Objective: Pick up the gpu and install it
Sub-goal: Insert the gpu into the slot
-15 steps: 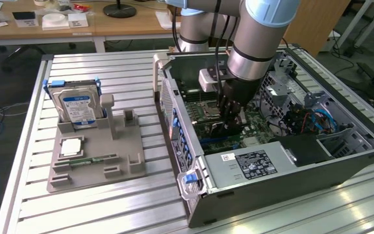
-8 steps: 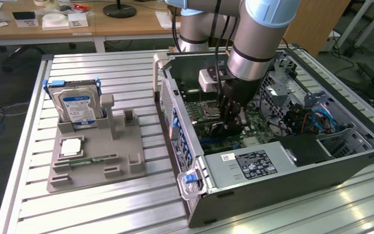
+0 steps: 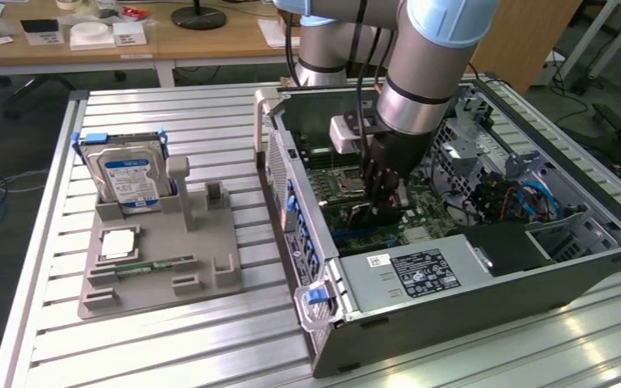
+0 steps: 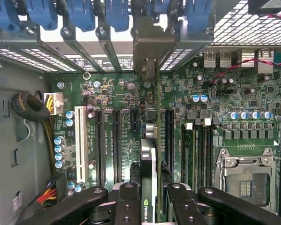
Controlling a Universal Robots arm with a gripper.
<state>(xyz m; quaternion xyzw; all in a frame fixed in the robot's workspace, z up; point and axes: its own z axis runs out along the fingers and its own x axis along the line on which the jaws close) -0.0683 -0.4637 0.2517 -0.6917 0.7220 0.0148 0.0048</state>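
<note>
A: Quick pass. Where's the gpu?

B: In the tool (image 4: 149, 199). Wrist view has the gpu (image 4: 148, 154) edge-on, the two black fingers (image 4: 126, 206) closed on it from either side, its bracket end up by the rear slot openings of the computer case (image 3: 483, 283). It's standing upright over the motherboard (image 4: 225, 108), lined up with a long black slot (image 4: 169, 136) or just beside it. Can't tell if the edge is seated or just above.

A: Exterior view?

B: Arm (image 3: 424, 73) reaching straight down into the open case, tool (image 3: 381, 190) deep among the boards. Card is mostly hidden there by the tool.

A: So the step is the insertion. Tips?

B: My read: keep the card vertical and parallel to the slot, bracket tab sliding into the rear opening, press evenly along the length. Any tilt and the edge connector would likely ride on the slot wall. The neighbouring slots are close, so sideways drift matters.

A: What does one view give that the other doesn't?

B: Wrist gives the card-to-slot alignment, the blue clips (image 4: 84, 14) along the rear, the empty processor socket (image 4: 246, 178), the yellow cable bundle (image 4: 49, 103). Exterior gives the layout: case lying open on the slatted table (image 3: 159, 339), grey holder (image 3: 159, 267) on the exterior view's left with the hard drive (image 3: 129, 178) upright in it and a small green memory stick (image 3: 143, 265) lying flat. The holder's other upright slots look vacant.

A: Done, next.
</note>
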